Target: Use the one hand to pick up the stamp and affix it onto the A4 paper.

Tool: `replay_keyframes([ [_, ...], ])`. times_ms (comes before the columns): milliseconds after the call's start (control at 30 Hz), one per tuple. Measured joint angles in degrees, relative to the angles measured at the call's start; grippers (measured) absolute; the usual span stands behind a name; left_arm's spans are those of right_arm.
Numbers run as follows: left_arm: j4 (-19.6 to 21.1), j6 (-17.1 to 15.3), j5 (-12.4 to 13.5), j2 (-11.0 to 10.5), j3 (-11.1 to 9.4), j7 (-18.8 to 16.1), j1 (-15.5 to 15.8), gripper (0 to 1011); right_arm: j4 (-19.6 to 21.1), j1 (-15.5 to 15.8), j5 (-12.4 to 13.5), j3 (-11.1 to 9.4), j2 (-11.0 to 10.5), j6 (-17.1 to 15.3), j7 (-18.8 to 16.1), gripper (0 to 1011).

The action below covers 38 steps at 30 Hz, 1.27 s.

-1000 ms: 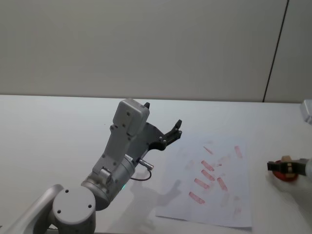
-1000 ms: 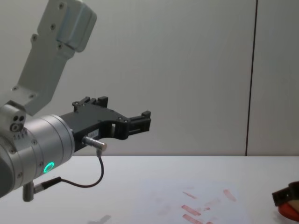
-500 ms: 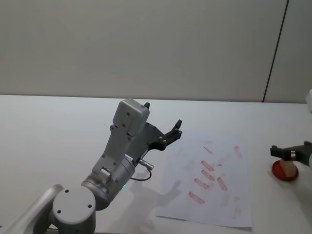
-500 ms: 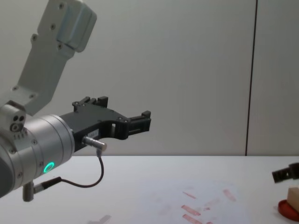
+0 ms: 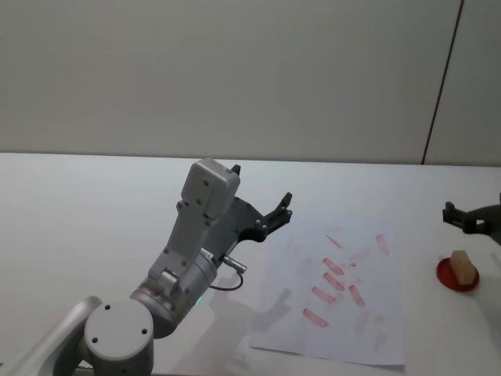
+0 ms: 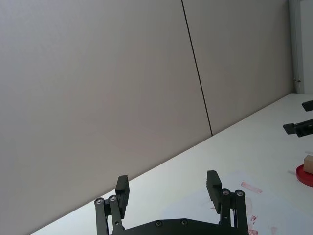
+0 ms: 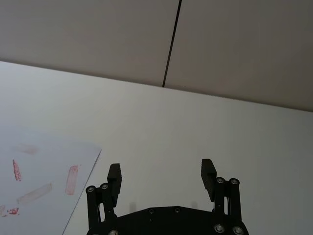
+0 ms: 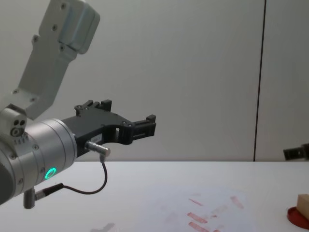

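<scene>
Right gripper (image 5: 472, 217) edge-cropped, spread, above stamp (image 5: 463, 268)

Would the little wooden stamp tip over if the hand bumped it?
Probably a little. The stamp is a small block standing on the round red pad, so a sideways bump could topple it. It looks stiff and light, and likely easy to pinch. The right hand hangs open above it.

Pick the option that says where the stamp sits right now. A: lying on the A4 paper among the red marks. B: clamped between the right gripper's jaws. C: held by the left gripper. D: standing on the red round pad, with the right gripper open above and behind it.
D: the stamp stands on the red round pad, right of the A4 paper, while the right gripper hangs apart from it, jaws open.
</scene>
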<state>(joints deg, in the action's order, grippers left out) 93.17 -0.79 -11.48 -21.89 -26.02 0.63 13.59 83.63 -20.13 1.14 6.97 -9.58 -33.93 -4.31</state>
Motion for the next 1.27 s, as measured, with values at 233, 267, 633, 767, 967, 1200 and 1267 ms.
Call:
replay_keyframes([
  [233, 0.00, 0.00, 0.00, 0.00, 0.00, 0.00, 0.00, 1002, 0.93, 0.44, -0.72, -0.05, -0.17, 2.31, 0.24, 1001],
  [267, 0.00, 0.00, 0.00, 0.00, 0.00, 0.00, 0.00, 1002, 0.99, 0.47, -0.76, -0.05, -0.17, 2.44, 0.25, 1001],
  [633, 0.00, 0.00, 0.00, 0.00, 0.00, 0.00, 0.00, 1002, 1.69, 0.80, -1.29, -0.13, -0.28, 4.18, 0.45, 1001],
  [767, 0.00, 0.00, 0.00, 0.00, 0.00, 0.00, 0.00, 1002, 1.82, 0.86, -1.40, -0.13, -0.30, 4.55, 0.49, 1001],
  [967, 0.00, 0.00, 0.00, -0.01, 0.00, 0.00, 0.00, 1002, 1.97, 0.91, -1.51, -0.13, -0.33, 4.90, 0.52, 1001],
  [1200, 0.00, 0.00, 0.00, 0.00, 0.00, 0.00, 0.00, 1002, 2.05, 0.94, -1.56, -0.13, -0.36, 5.11, 0.56, 1001],
  [1267, 0.00, 0.00, 0.00, 0.00, 0.00, 0.00, 0.00, 1002, 2.06, 0.95, -1.56, -0.13, -0.36, 5.15, 0.56, 1001],
])
